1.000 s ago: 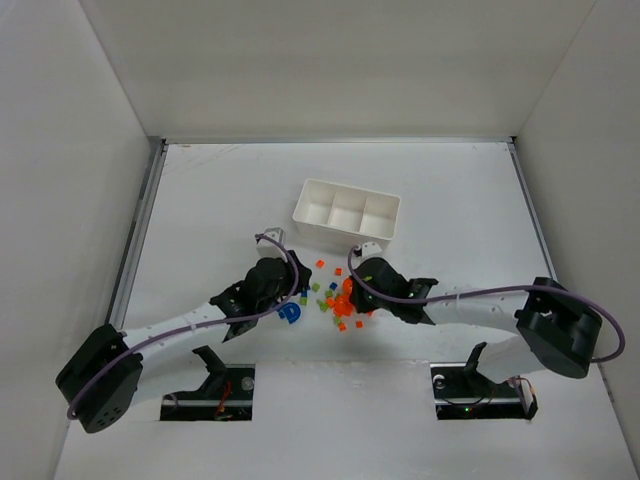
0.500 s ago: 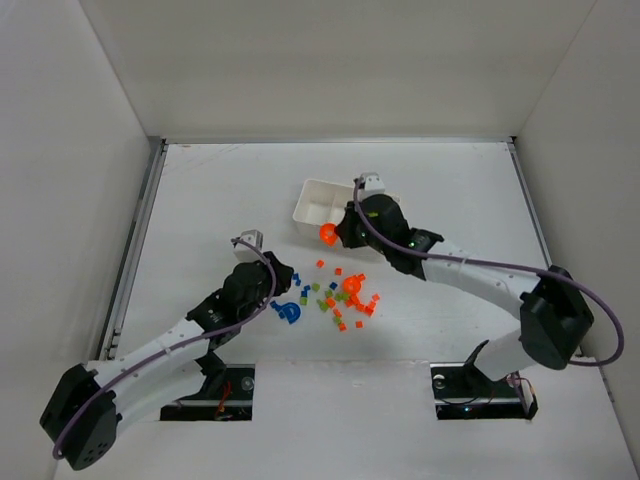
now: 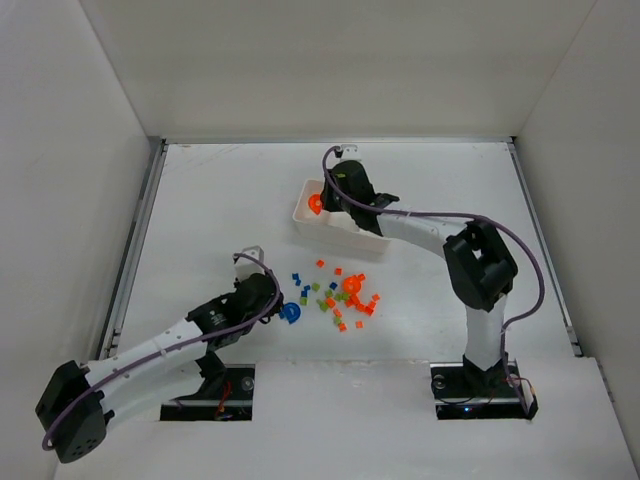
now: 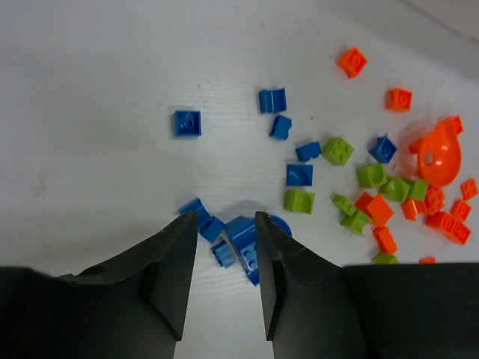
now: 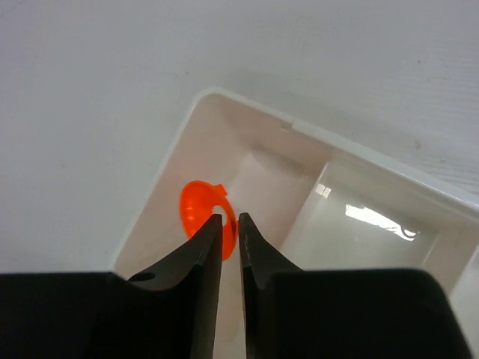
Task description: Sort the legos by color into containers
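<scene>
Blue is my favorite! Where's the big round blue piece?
In the top view, the big round blue piece lies on the table at the left edge of the loose legos, just in front of the left gripper.

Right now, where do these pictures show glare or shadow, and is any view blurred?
Right wrist view: a bright glare patch in the middle compartment of the tray; the right fingers are black, without detail. Left wrist view: the legos are sharp, and a faint shadow lies by the left fingers. Top external view: even light, the pieces tiny.
</scene>
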Controlling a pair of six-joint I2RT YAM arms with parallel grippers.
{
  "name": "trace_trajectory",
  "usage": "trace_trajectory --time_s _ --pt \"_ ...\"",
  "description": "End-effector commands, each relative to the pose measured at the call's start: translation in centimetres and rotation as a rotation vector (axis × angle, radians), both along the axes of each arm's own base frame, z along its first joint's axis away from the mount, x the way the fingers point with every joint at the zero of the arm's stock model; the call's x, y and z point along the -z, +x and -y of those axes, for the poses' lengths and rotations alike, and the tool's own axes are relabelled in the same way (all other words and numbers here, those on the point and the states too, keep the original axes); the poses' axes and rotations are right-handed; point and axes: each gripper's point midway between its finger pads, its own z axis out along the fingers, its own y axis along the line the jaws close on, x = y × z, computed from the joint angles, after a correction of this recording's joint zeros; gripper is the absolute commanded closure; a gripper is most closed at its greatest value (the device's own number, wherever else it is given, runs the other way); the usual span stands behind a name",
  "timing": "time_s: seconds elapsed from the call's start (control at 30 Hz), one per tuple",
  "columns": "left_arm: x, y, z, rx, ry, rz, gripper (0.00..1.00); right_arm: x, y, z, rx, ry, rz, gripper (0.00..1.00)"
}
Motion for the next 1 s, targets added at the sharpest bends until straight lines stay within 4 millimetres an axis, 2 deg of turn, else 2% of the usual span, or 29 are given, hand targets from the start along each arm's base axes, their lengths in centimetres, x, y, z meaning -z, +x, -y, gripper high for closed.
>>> trace_trajectory --time_s 0.0,0.07,0.1,0.13,0.27,0.3,0.53,0.77,0.97 --pt "0.2 -0.9 0.2 -0.057 -0.025 -0.036 0.66 -3.3 1.1 -1.4 -0.001 0.045 0.075 0.7" --pt "0.5 -1.2 0.4 -0.056 -0.024 -0.051 0.66 -3.7 0.9 -1.3 -0.008 0.043 0.089 0.6" --pt "0.8 -1.7 1.3 -0.034 -0.035 -0.055 0.67 -4.9 0.1 -0.7 -0.013 0.044 0.115 0.52" --pt "0.8 -1.7 1.6 -0.03 -0.041 -0.054 0.68 -4.9 -0.4 -0.5 -0.016 0.044 0.116 0.51" --pt "1.4 -2.2 2.5 -0.008 -0.023 -0.076 0.71 -5.9 -2.5 0.3 -0.027 0.07 0.138 0.49" --pt "1.8 -2.4 2.7 -0.01 -0.015 -0.076 0.73 -5.8 -4.0 0.6 -0.042 0.073 0.145 0.49" --pt "1.8 -2.1 3.4 -0.026 0.02 -0.056 0.73 -4.3 -8.0 1.5 -0.072 0.072 0.121 0.49" --pt "2.3 -1.9 3.9 -0.023 0.104 -0.034 0.71 -3.2 -10.9 2.3 -0.084 0.083 0.095 0.49" --pt "3.3 -1.9 4.0 -0.031 0.143 -0.044 0.71 -3.9 -12.4 3.3 -0.089 0.11 0.109 0.48"
